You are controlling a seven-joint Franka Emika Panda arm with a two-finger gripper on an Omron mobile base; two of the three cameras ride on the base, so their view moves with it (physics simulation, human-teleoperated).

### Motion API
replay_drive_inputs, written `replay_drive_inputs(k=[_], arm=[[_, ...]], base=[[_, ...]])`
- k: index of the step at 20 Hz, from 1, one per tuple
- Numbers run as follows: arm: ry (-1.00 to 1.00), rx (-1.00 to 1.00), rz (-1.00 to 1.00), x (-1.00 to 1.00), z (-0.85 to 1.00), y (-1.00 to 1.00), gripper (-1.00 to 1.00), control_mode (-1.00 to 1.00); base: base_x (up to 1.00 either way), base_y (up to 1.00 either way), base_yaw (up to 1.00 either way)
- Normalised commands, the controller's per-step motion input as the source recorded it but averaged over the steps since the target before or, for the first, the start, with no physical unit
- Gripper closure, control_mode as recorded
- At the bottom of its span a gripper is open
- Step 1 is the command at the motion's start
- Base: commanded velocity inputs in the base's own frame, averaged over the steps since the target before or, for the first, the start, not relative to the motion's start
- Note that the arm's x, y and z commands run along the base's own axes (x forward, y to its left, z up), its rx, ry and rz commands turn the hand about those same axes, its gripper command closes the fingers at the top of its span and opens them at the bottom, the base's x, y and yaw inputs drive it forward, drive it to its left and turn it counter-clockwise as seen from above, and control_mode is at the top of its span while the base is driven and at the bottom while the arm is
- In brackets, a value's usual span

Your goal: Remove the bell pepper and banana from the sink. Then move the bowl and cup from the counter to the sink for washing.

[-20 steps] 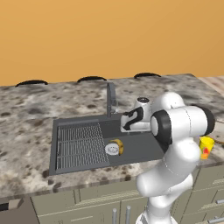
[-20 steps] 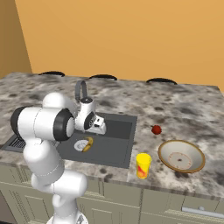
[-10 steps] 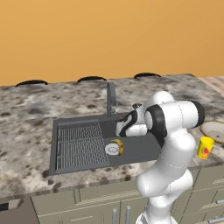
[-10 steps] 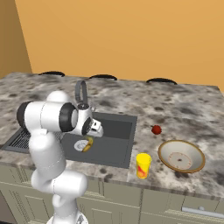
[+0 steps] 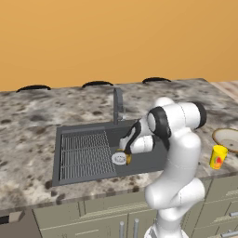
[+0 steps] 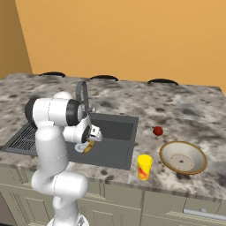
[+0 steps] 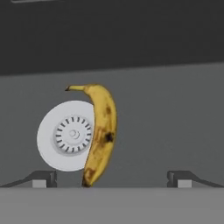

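Observation:
The yellow banana (image 7: 101, 131) lies on the floor of the dark grey sink (image 5: 83, 174), partly over the round white drain (image 7: 65, 135). My gripper (image 7: 111, 180) hangs open just above it, one fingertip on either side of the banana's lower end and nothing held. From the base, the gripper (image 5: 124, 151) (image 6: 88, 141) is down in the basin over the banana (image 5: 128, 159) (image 6: 88, 147). The red bell pepper (image 6: 157, 130) sits on the counter right of the sink (image 6: 115, 159). The beige bowl (image 6: 183, 157) and yellow cup (image 6: 144, 167) stand on the counter near the front right.
The grey faucet (image 5: 117, 106) rises behind the basin, close to my arm. A ribbed drainer (image 5: 83, 153) takes up the sink's left part. The orange wall runs behind the speckled counter (image 6: 185, 114).
My arm has bent forward and the hand has gone down into the basin toward the banana. The jaws have stayed wide open. Bowl, cup and bell pepper have not moved.

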Motion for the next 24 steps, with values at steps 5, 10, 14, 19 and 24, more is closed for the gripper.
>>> replay_drive_inputs(k=[5, 10, 14, 19, 24], arm=[[-0.07, 0.0, 0.0, 0.17, -0.29, 0.1, -1.0, -1.0], [-0.02, 0.0, 0.0, 0.2, -0.25, 0.03, -1.0, -1.0], [0.0, 0.0, 0.0, 0.16, -0.23, 0.03, -1.0, -1.0], [0.0, 0.0, 0.0, 0.19, -0.24, 0.05, -1.0, -1.0], [0.0, 0.0, 0.0, 0.17, -0.22, 0.03, -1.0, -1.0]], base=[[0.0, 0.0, 0.0], [0.0, 0.0, 0.0], [0.0, 0.0, 0.0], [0.0, 0.0, 0.0], [0.0, 0.0, 0.0]])
